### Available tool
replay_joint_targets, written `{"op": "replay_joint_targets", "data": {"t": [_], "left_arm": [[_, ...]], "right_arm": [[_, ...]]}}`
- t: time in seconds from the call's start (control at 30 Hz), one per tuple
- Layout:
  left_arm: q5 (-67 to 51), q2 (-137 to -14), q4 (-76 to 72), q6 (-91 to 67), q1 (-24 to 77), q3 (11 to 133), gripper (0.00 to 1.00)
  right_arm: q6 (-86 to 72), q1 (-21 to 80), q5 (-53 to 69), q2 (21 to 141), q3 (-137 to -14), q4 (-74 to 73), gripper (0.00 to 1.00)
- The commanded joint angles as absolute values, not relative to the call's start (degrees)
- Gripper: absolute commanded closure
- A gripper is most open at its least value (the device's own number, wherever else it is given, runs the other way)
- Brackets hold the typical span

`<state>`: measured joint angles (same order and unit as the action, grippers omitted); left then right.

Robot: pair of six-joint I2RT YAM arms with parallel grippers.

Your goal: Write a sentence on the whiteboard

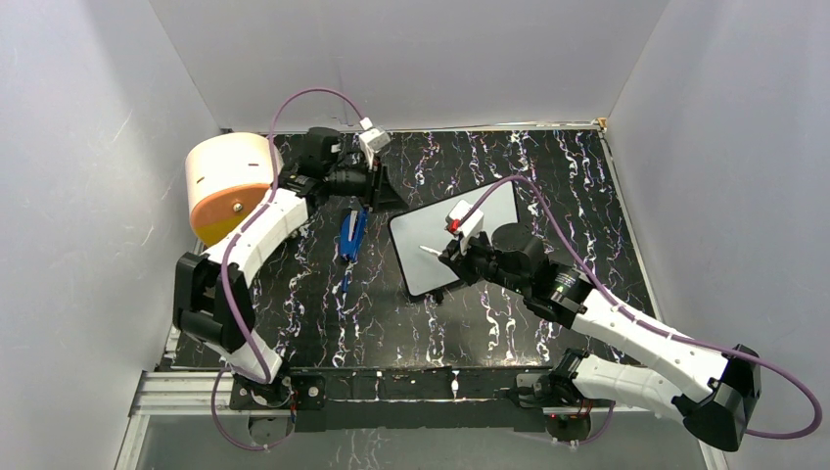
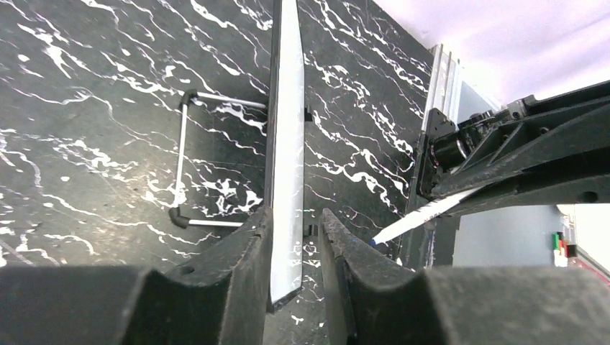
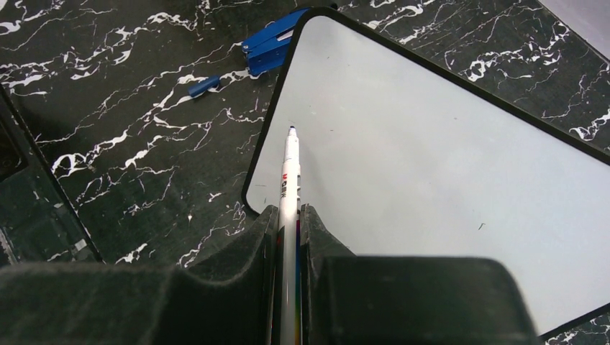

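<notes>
The black, white-veined marble table (image 1: 323, 323) carries the small white, black-framed whiteboard (image 3: 431, 165) near its centre. The board is blank, with no blue sentence yet, so I judge all the writing is left to do. The left gripper (image 2: 295, 215) is clamped on its 11 o'clock corner. The right gripper (image 3: 288, 210) pinches a white, blue-tipped marker (image 3: 290, 169) poised by its 9 o'clock edge.

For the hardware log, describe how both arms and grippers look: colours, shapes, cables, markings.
Both the left arm and right arm have white curved shells between black joint housings. A purple cable loops along each. The left gripper and right gripper have matte black, wedge-shaped fingers. White camera boxes sit on the wrists.
</notes>
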<state>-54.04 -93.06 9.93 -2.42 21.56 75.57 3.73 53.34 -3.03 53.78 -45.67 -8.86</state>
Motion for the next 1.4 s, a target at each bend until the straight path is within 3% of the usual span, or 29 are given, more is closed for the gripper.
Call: {"op": "replay_joint_targets", "data": {"t": [0.0,0.4,0.87,1.37], "left_arm": [[-55.29,-87.24,8.48,-3.38,20.13,73.81,0.71],[-51.50,-85.88,10.58,-0.85,19.69,68.17,0.67],[-55.70,-89.58,11.06,1.49,19.69,67.91,0.67],[-55.43,-89.86,13.70,5.63,19.75,68.08,0.99]], "right_arm": [[4.61,53.76,-4.67,53.69,-49.12,-5.29,1.00],[4.00,54.53,-6.00,54.31,-48.97,-3.48,1.00],[3.89,55.94,-8.70,57.06,-49.12,-1.15,1.00],[5.10,61.98,-19.16,58.99,-49.31,1.56,1.00]]}}
